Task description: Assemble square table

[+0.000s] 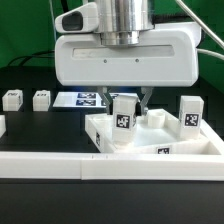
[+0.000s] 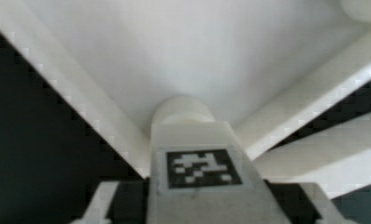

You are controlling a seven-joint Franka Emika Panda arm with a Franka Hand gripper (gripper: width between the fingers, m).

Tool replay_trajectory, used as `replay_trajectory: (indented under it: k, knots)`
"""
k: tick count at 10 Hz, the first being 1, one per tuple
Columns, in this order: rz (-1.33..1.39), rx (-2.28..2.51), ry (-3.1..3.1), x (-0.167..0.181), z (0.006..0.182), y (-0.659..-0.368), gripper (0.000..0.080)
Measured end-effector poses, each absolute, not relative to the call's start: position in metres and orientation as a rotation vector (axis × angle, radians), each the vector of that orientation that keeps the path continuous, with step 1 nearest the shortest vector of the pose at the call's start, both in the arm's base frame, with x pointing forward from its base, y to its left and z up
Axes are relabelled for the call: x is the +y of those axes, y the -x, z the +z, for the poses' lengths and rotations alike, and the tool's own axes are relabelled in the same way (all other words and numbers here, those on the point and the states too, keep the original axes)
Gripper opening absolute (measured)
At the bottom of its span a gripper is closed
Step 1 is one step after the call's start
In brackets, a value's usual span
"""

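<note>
The gripper [image 1: 133, 102] hangs over the square tabletop [image 1: 150, 142] with its fingers on either side of an upright tagged leg [image 1: 123, 116]. The pads already press that leg. In the wrist view the leg [image 2: 203, 160] stands above the tabletop's recessed inside [image 2: 146, 60], near a rim corner. A second leg [image 1: 190, 113] stands at the tabletop's edge toward the exterior view's right; whether it is seated is unclear. Two loose legs [image 1: 41, 98] lie well apart from the tabletop, to the left of the marker board [image 1: 85, 100]. Judged progress: early, with no leg confirmed as fastened.
</note>
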State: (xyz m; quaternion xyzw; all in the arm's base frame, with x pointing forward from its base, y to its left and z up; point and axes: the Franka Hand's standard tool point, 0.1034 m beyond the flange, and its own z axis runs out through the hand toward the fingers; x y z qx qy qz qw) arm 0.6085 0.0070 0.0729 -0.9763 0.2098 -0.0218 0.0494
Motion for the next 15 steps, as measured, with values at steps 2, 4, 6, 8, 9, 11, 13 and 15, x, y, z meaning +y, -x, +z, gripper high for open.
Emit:
replay_trajectory:
  k: [2,4,6,8,9,11,13,15]
  knots:
    - [-0.082,1.019,2.851,-0.001,0.072,-0.618,0.0293]
    - [-0.053,1.467,2.644,0.004,0.072,-0.618,0.0293]
    - [-0.014,1.746,2.467,0.012,0.070,-0.616,0.0293]
    - [0.023,1.960,2.268,0.017,0.070,-0.616,0.0293]
    - [0.032,2.008,2.210,0.017,0.070,-0.617,0.0293]
    - [0.032,1.986,2.227,0.018,0.070,-0.617,0.0369]
    - [0.009,1.778,2.398,0.020,0.067,-0.614,0.0622]
    - [-0.038,1.323,2.692,0.018,0.067,-0.614,0.0644]
